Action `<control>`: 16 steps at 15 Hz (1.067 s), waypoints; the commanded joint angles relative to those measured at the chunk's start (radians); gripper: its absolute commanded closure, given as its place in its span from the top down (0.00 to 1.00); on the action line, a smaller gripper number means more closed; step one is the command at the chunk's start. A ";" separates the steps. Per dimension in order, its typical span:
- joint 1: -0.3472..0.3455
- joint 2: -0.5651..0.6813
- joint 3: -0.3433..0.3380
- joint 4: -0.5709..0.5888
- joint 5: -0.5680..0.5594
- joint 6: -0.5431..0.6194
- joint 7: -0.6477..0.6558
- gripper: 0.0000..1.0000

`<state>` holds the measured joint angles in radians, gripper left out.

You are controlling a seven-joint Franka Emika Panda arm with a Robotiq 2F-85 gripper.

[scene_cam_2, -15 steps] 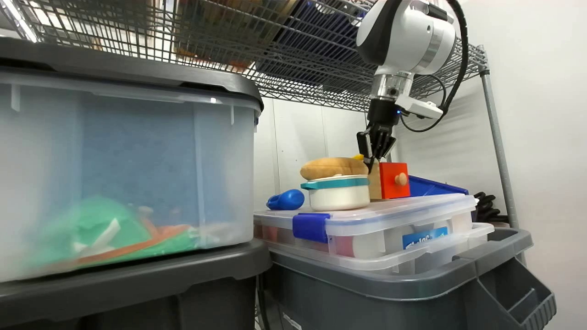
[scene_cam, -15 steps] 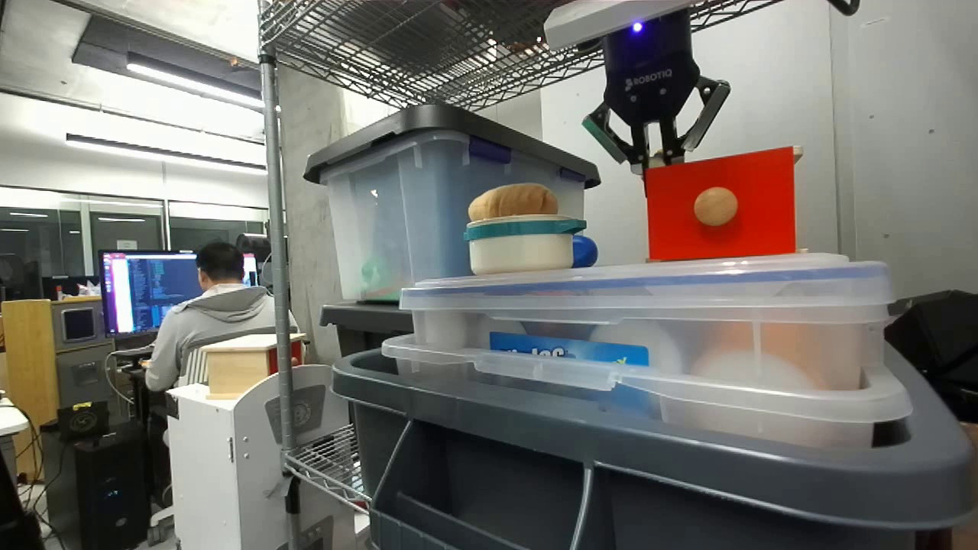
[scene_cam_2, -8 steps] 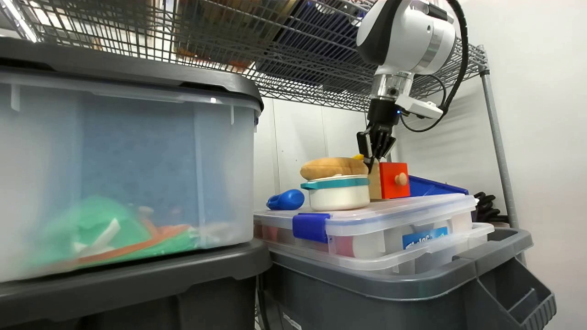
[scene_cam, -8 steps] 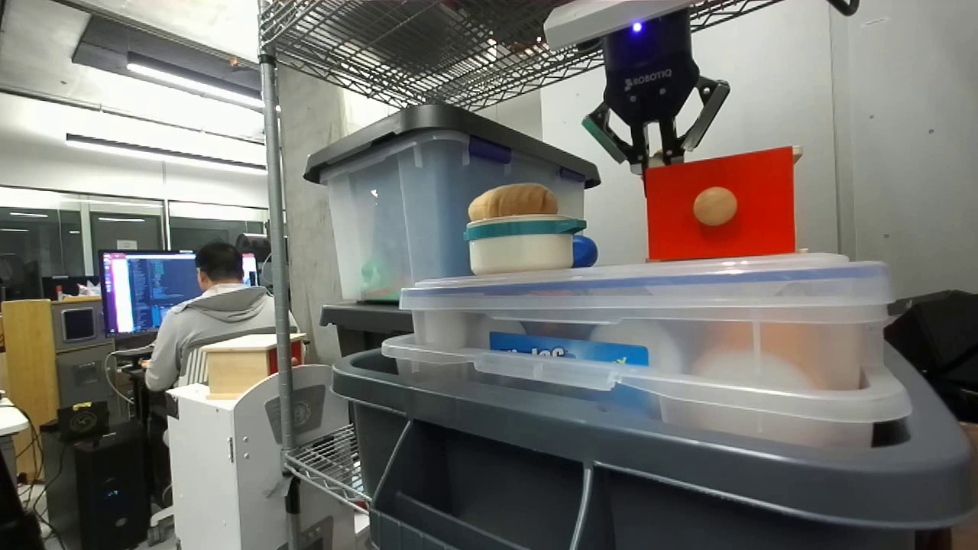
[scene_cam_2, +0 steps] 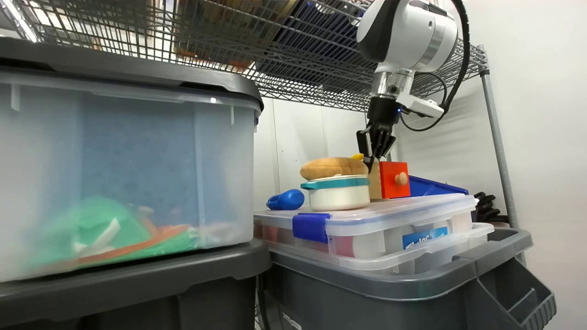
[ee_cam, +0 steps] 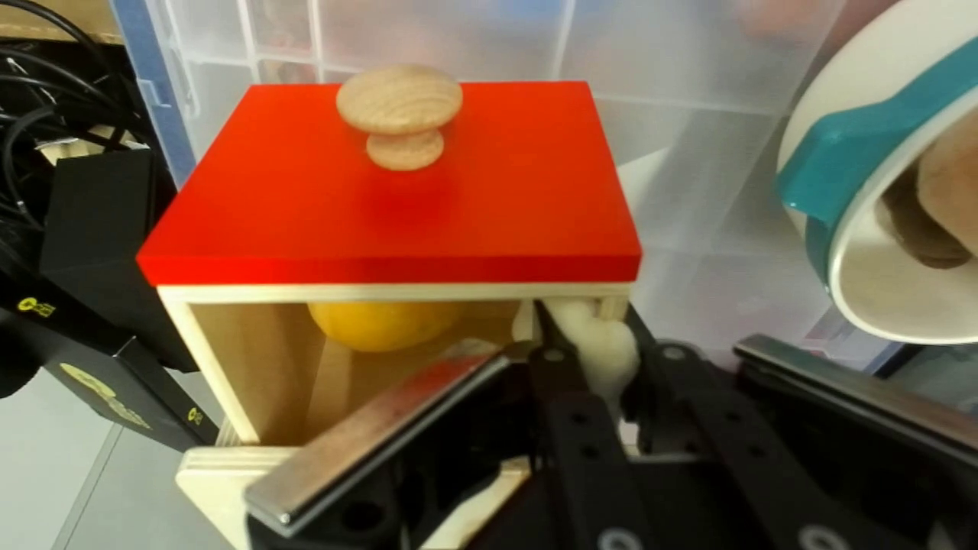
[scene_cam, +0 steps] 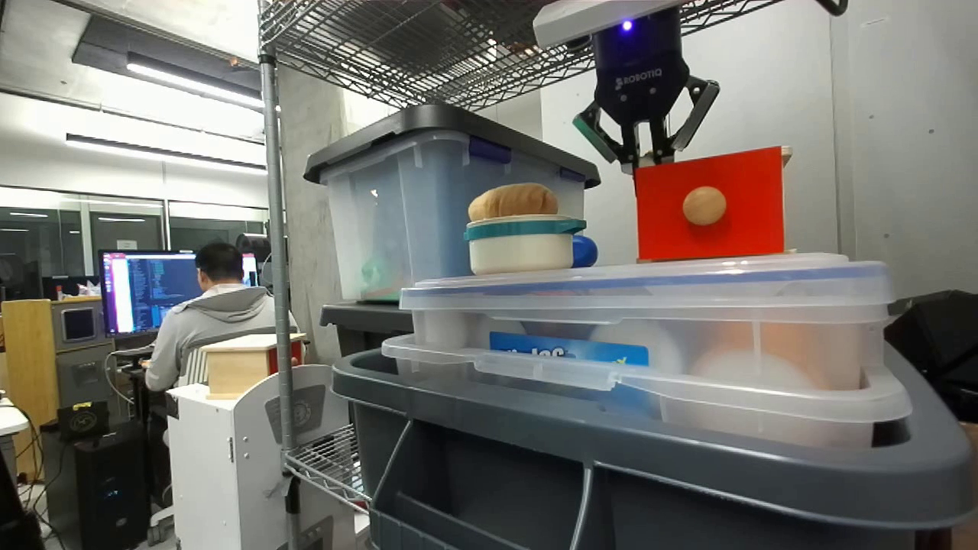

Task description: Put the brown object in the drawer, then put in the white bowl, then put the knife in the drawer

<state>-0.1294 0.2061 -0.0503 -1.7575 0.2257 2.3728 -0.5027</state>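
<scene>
Currently, the drawer stands on a clear lidded tub, its red front and round wooden knob facing outward. All positions below are taken from the drawer, sides as seen facing that knob.

Gripper: at the top of the drawer's left wall, just behind the red front, pointing down. Wrist view shows the fingers drawn close together with a pale piece gripped between them. The piece is blurred; cannot tell whether it belongs to the wall or is a separate item.

Drawer interior: pale wood, seen from above in the wrist view. A rounded yellow item lies inside, just behind the red front and partly hidden by it.

Brown object: outside the drawer, to its left, resting on top of the white bowl. White bowl: upright, on the same tub, left of the drawer and apart from it; teal band around its upper part. In both exterior views a blue object shows left of the drawer.

Surroundings: beneath the drawer's tub, a dark grey bin; to the right, black boxes; far left, a person in a grey hoodie, back turned.
</scene>
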 commanded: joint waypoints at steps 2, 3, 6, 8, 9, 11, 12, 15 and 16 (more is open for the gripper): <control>-0.021 -0.041 0.021 -0.032 0.036 -0.020 -0.039 0.07; -0.021 -0.044 0.021 -0.035 0.036 -0.021 -0.040 0.24; -0.020 -0.049 0.021 -0.042 0.037 -0.023 -0.040 0.55; -0.020 -0.057 0.019 -0.051 0.038 -0.024 -0.042 0.68; -0.019 -0.061 0.019 -0.055 0.038 -0.024 -0.043 0.77; -0.018 -0.069 0.018 -0.063 0.040 -0.024 -0.047 0.92; -0.017 -0.072 0.017 -0.065 0.042 -0.025 -0.048 0.92; -0.016 -0.080 0.014 -0.073 0.047 -0.026 -0.050 0.95; -0.015 -0.083 0.013 -0.074 0.048 -0.027 -0.050 0.99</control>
<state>-0.1296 0.1549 -0.0479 -1.8129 0.2371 2.3714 -0.5188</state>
